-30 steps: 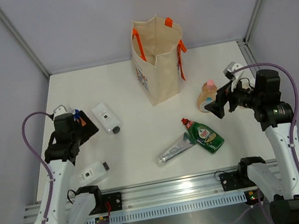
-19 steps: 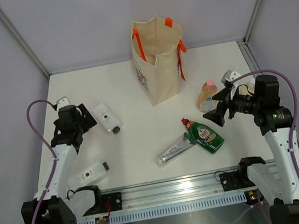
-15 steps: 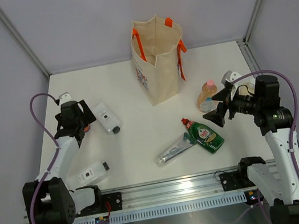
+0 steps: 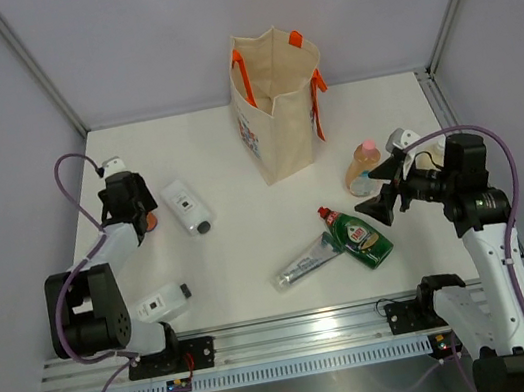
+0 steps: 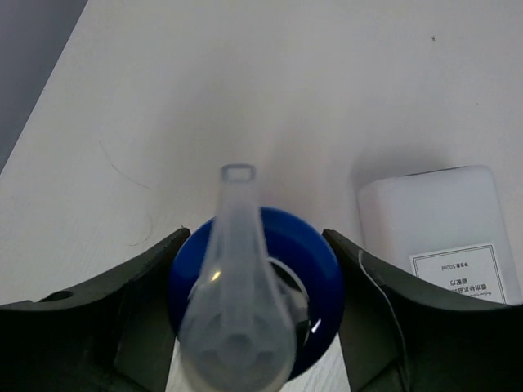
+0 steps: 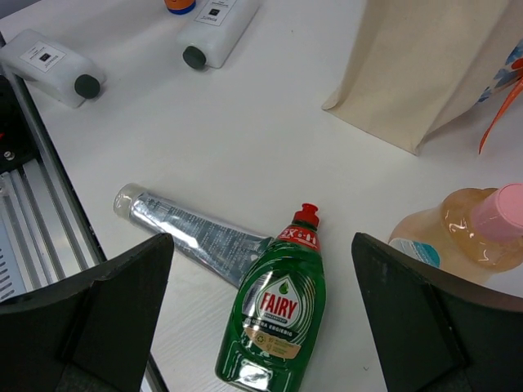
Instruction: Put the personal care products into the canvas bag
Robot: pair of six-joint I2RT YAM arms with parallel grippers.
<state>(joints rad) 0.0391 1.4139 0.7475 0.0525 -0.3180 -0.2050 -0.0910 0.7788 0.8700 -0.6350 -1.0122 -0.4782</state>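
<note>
My left gripper sits at the far left, its fingers pressed against both sides of a small orange bottle's blue cap; a clear nozzle rises from it. A white bottle lies just right of it. Another white bottle lies near the front left. My right gripper hangs open above the green red-capped bottle and silvery tube. The amber pink-capped bottle lies behind it. The canvas bag stands upright at the back.
A metal rail runs along the table's near edge, holding both arm bases. Grey walls close in the table on the left, back and right. The bag's mouth faces up, its orange handles hanging at the sides.
The left arm swung back and left, lowered over the blue-capped bottle and narrowed its jaws around the cap. The right gripper dropped slightly toward the green bottle, staying open.
</note>
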